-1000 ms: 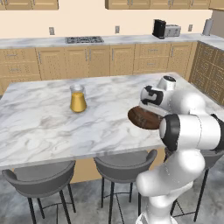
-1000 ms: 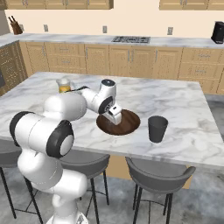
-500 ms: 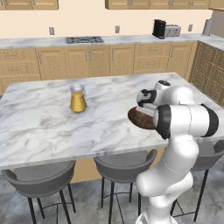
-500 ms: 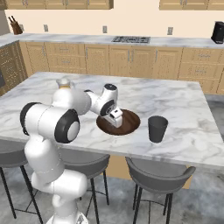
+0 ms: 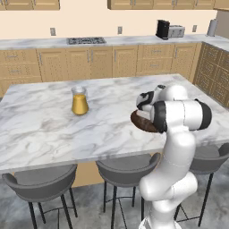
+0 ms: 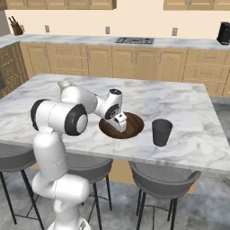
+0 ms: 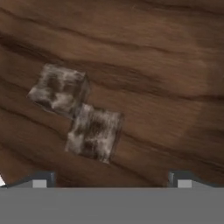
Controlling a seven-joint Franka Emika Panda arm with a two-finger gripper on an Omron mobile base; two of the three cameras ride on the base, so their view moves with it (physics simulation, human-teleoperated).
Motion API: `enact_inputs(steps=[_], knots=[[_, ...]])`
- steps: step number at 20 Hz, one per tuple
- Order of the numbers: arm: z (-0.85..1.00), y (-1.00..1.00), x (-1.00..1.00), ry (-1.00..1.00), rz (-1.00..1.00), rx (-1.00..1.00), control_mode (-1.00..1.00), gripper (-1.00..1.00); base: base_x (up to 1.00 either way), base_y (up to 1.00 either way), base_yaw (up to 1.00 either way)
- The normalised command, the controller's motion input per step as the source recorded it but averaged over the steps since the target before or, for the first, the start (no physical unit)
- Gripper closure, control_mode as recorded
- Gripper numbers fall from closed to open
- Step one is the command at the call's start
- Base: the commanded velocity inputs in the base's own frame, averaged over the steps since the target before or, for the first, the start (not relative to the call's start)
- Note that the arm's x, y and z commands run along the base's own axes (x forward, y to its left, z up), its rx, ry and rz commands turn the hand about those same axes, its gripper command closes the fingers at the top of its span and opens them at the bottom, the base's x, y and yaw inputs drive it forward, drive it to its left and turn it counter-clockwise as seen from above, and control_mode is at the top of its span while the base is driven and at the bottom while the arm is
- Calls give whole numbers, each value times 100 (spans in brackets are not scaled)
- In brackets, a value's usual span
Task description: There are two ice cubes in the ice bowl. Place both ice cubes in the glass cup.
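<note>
Since a second ago, claw (image 6: pixel 120 127) has dropped further into the bowl (image 6: pixel 134 126) at frame centre, spread wide, empty. Two cubes (image 7: pixel 94 133) touch, upper left in hand view. Next: straddle one, close. Cup (image 6: pixel 161 132) waits right. Fingertips barely show.

The ice bowl (image 7: pixel 166 65) is dark streaked wood grain; both ice cubes (image 7: pixel 94 133) look cloudy, mottled grey; the counter (image 6: pixel 188 101) is veined marble.

Ice bowl (image 6: pixel 134 127): wide, shallow, dark brown wood grain, upright on table. Two ice cubes (image 7: pixel 59 89) (image 7: pixel 94 133) lie inside, touching at corners. Glass cup (image 6: pixel 161 132): dark grey, upright, just beside bowl.
</note>
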Motion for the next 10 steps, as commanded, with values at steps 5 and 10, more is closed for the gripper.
enact_inputs(steps=[5,10], knots=[[-21,0,38,6,0,0,-100,-100,0,0,0],[-21,-4,33,5,0,0,-100,-100,0,0,0]])
